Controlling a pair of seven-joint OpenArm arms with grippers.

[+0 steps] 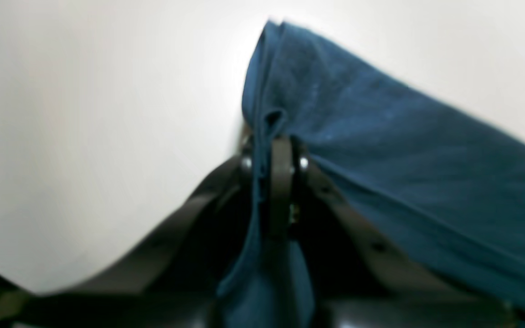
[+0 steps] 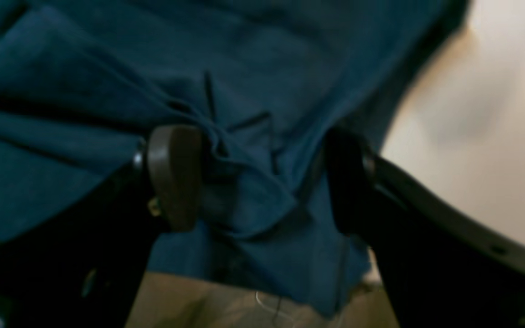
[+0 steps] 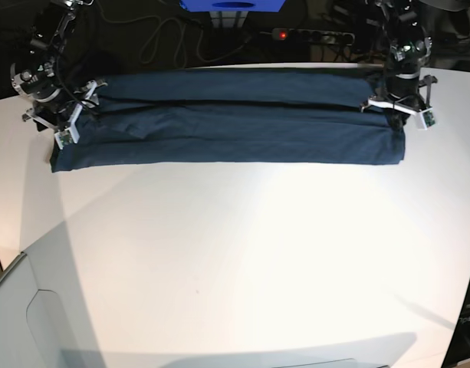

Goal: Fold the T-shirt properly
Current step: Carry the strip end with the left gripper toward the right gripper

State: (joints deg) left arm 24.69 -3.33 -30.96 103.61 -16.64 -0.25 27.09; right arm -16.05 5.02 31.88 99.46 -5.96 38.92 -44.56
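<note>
Stretching sideways across the far part of the white table [image 3: 235, 261], the T-shirt [image 3: 227, 123] lies folded into a long narrow band, its long axis running from one arm to the other. The left gripper [image 1: 275, 150] stands at one end of the band, jaws clenched on a pinched edge of cloth. The right gripper [image 2: 262, 177] sits at the opposite end, jaws spread apart with bunched fabric between them but not yet squeezed. Each arm is nearest its own end, so the next fold likely brings one end toward the other along that axis.
</note>
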